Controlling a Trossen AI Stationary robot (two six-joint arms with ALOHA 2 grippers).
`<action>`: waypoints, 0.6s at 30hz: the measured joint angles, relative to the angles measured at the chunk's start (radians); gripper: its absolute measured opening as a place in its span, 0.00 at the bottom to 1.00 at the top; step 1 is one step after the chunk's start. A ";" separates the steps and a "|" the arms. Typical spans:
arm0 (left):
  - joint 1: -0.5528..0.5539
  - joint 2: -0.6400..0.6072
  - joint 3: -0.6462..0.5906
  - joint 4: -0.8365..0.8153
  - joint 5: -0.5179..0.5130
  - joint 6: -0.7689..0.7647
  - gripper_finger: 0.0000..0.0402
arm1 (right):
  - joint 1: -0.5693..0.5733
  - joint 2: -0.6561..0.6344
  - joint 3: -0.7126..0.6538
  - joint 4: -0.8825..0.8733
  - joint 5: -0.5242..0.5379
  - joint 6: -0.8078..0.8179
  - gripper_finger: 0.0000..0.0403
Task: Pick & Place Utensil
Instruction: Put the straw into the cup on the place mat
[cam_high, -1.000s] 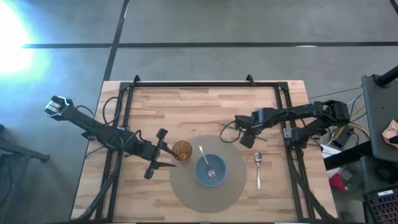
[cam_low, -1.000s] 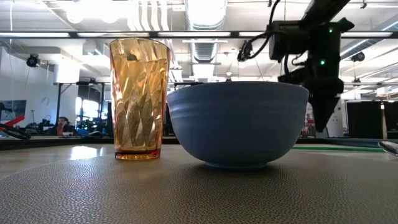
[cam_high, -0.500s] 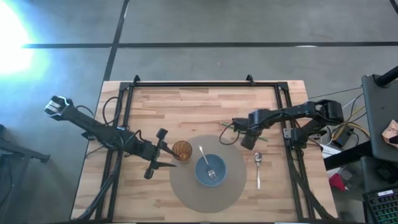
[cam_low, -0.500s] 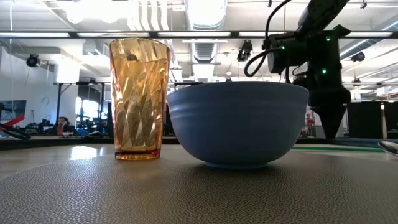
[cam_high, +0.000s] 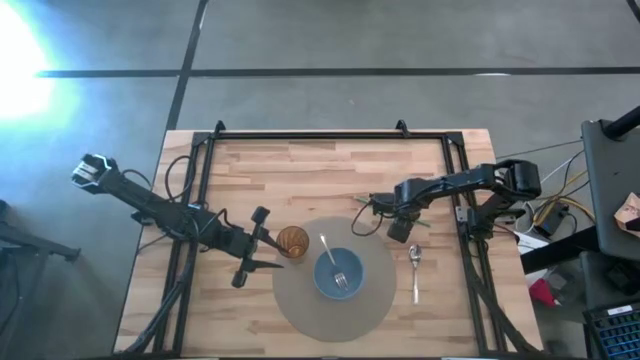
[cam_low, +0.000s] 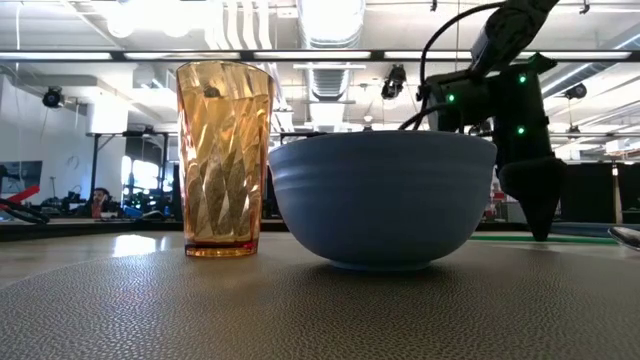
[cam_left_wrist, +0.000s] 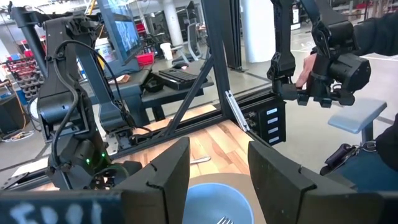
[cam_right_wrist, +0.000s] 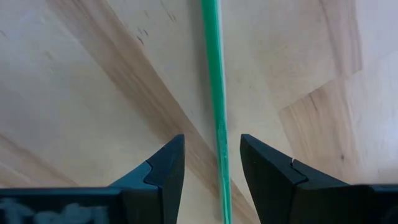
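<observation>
High view gives us the layout: round grey mat (cam_high: 300, 305) at the table's (cam_high: 330, 165) near edge, blue bowl (cam_high: 339, 276) on it with a fork (cam_high: 333, 262) leaning inside, amber cup (cam_high: 292, 240) on the mat's left rim. A spoon (cam_high: 415, 268) lies on bare wood just off the mat's right rim, parallel to the table's right edge.

Low view hides the fork and shows only the spoon's tip at frame edge, but it shows what the top view can't: the right gripper (cam_low: 541, 205) points straight down, tips close to the tabletop, behind the bowl (cam_low: 382, 198) and beside it.

Right wrist view adds the detail: a thin green rod (cam_right_wrist: 216, 106) lies on the wood and runs between our right fingers (cam_right_wrist: 163, 171), which stand apart and grip nothing; contact with the rod we can't tell. From above, the right gripper (cam_high: 398, 230) sits just beyond the spoon's bowl end, apart from it.

Left gripper (cam_high: 262, 255) waits at the cup's left, fingers spread, empty; its wrist view looks over the bowl (cam_left_wrist: 219, 206) toward the other arm.

Room: bare wood all along the far half of the table; the black frame rail (cam_high: 467, 210) runs close along the right edge, near the spoon.
</observation>
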 joint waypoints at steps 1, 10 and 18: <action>0.000 0.000 0.000 0.000 0.000 0.000 0.42 | 0.000 0.007 0.000 0.000 0.000 0.000 0.37; 0.000 0.000 0.000 0.000 0.000 0.000 0.42 | 0.000 0.037 0.003 0.001 -0.008 -0.010 0.25; 0.000 0.000 0.000 0.000 0.000 0.000 0.42 | -0.004 0.033 0.001 0.006 -0.014 -0.002 0.06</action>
